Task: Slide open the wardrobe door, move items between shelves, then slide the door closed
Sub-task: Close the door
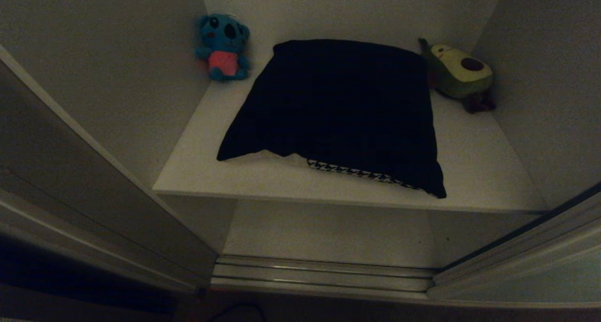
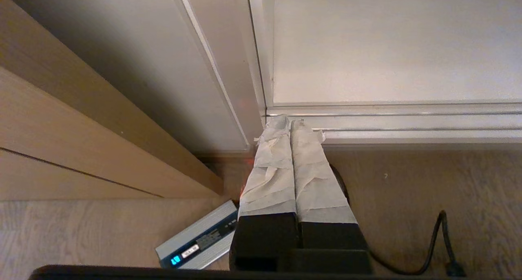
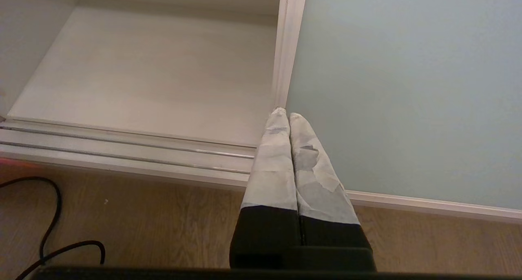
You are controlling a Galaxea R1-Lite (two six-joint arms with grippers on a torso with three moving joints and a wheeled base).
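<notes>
Two pincers hang low outside the wardrobe, both clenched on nothing, their taped fingers pressed together. The left gripper [image 2: 291, 123] points at the floor track [image 2: 391, 121], just short of it, with the wardrobe's side panel [image 2: 163, 76] off to one side and a small grey power unit [image 2: 200, 241] on the floor behind its fingers. The right gripper [image 3: 284, 113] aims at the pale rim of the sliding wardrobe door [image 3: 408, 88], which stands pushed aside, leaving the bottom shelf [image 3: 155, 84] beyond that pincer bare. Well above and beyond both pincers, the cushion [image 1: 338, 111] lies black side up on the upper shelf [image 1: 235, 176], its houndstooth edge peeking out toward the front, between a blue plush toy [image 1: 223, 47] and an avocado plush [image 1: 460, 71] in the back corners. Since the cushion sits flat and neither pincer carries anything, the transfer looks done; I judge closing the door is what remains, with the right pincer nearest its edge.
</notes>
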